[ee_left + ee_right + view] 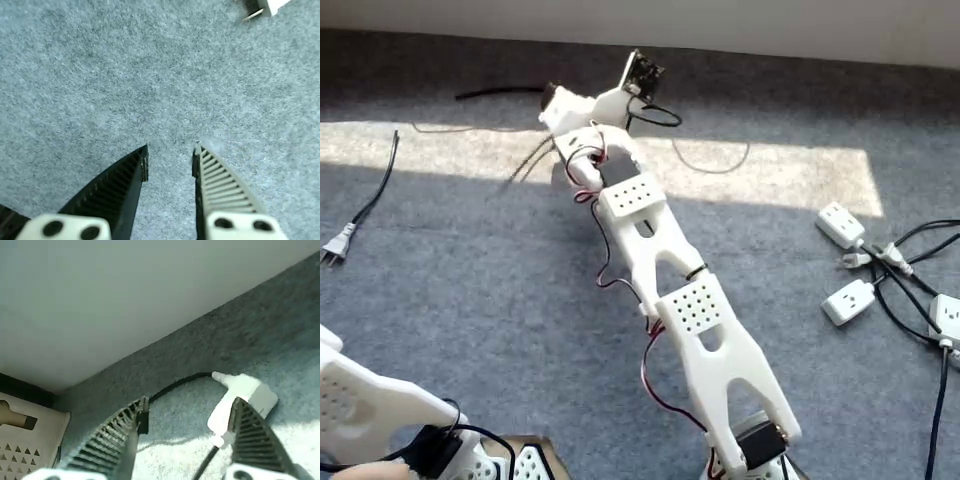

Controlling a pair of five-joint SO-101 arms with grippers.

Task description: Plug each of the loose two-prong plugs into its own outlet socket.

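Observation:
A white two-prong plug (334,247) on a black cable lies on the grey carpet at the far left. Three white outlet sockets (840,225), (848,300), (948,318) lie at the right, with two more white plugs (873,260) between them. My right arm stretches to the far edge of the carpet, where its gripper (552,100) (189,412) is open near the wall. A white plug-like block (245,392) with a black cable lies just beyond one fingertip, apart from it. My left gripper (170,160) is open above bare carpet, and a white plug's prongs (259,8) show farther off.
The left arm's base (360,410) sits folded at the near left corner. Black cables (910,290) tangle around the sockets on the right. A thin wire (710,165) loops over the sunlit strip. A pale wall (125,300) bounds the far side, with a perforated beige box (25,435) beside it.

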